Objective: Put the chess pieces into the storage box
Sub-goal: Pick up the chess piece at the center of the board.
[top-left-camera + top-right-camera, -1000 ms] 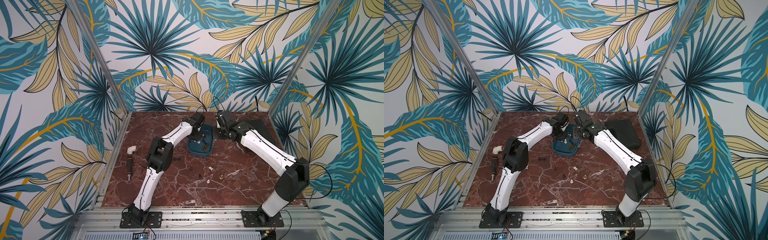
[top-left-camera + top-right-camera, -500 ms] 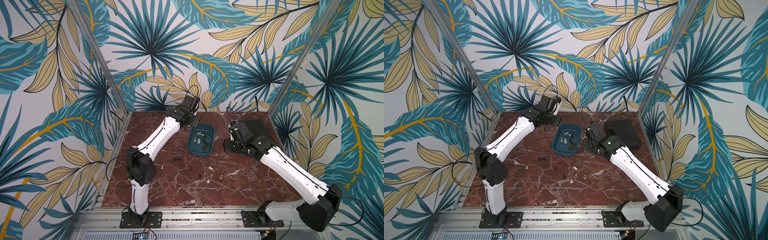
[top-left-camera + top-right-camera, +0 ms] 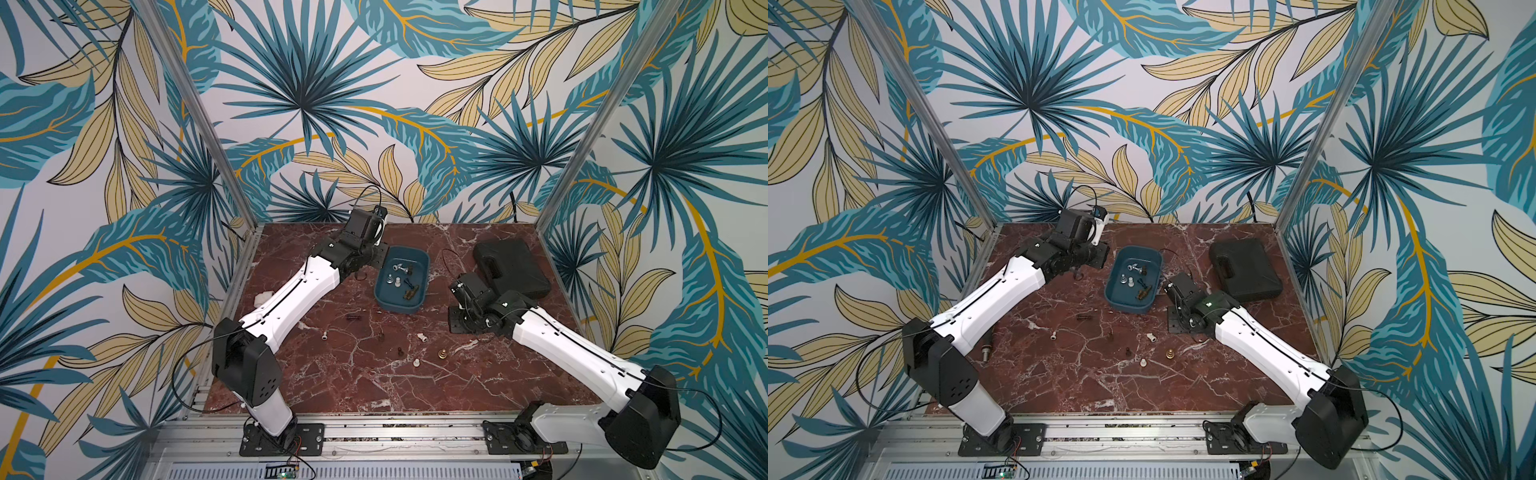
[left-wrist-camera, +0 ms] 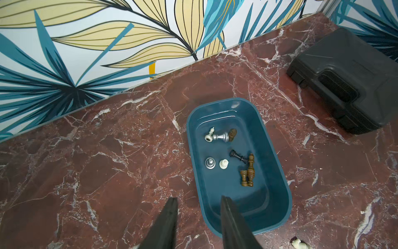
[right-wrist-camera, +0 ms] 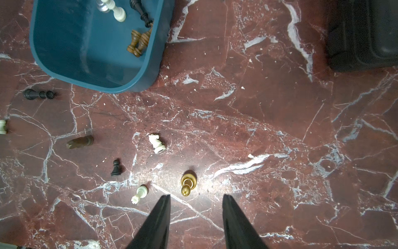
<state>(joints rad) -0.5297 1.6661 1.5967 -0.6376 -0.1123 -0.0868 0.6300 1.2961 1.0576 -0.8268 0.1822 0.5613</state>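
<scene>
Pieces are split between the tub and the marble. The storage box (image 3: pixel 398 308) sits upright on the table (image 3: pixel 332 386), nearer the far edge than the near one and about midway between the left and right edges. Eight chess pieces (image 4: pixel 224 163) are inside it (a silvery pawn and a white one stand upright, and the others lie on their sides). Seven more are scattered on the surface on the near side of the box, toward the middle. Among them are a standing brass pawn (image 5: pixel 188 182), a toppled black pawn (image 5: pixel 116 168), a toppled white knight (image 5: pixel 156 143) and a brown piece (image 5: pixel 80 142) on its side.

The left gripper (image 4: pixel 198 197) hangs above the left side of the box, its jaws parted with nothing between them. The right gripper (image 5: pixel 196 195) is above bare marble, near the right of the box. Its jaws stand apart and empty, with the brass pawn just beyond the fingertips.

A black case (image 3: pixel 511 266) lies near the far right corner, well apart from the box.
</scene>
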